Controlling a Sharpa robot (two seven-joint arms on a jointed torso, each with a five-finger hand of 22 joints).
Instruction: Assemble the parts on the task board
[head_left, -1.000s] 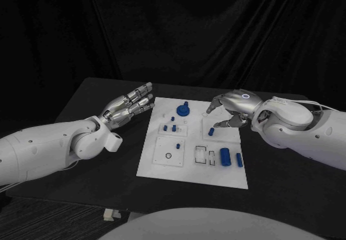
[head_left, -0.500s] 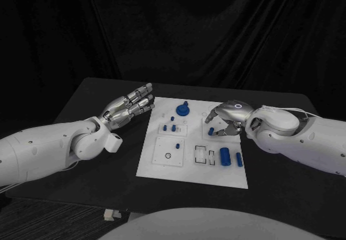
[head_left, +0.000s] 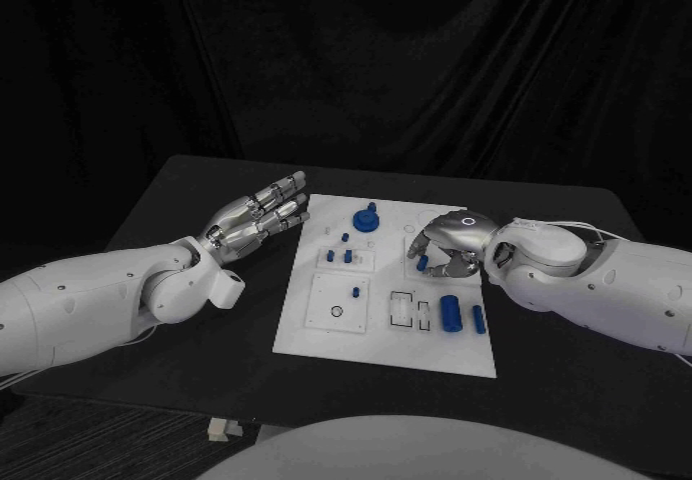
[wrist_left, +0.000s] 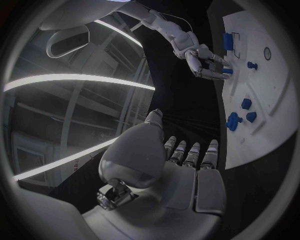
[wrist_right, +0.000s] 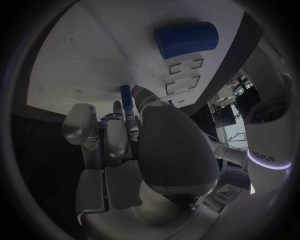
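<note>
White plastic made up the task board (head_left: 320, 335), which lay flat in the middle of the black table (head_left: 173, 200), with the blue parts spread over it. The right hand (head_left: 447, 243) was bent down over the board's far right area, its fingers (wrist_right: 122, 127) curled close round a small blue peg (head_left: 423, 264) that stood there. The right wrist view showed the fingertips gathered at the peg, but whether they had truly pinched it or only touched it I could not tell. That low, downward pose seemed meant for picking or seating the peg from above. The left hand (head_left: 260, 214) hovered off the board's left edge, turned on its side, fingers spread and holding nothing, probably kept aside so as not to crowd the work. A blue knob piece (head_left: 366, 217) stood near the far edge, and a larger blue cylinder (head_left: 451, 312) lay nearer, beside the empty slots (head_left: 408, 309).
</note>
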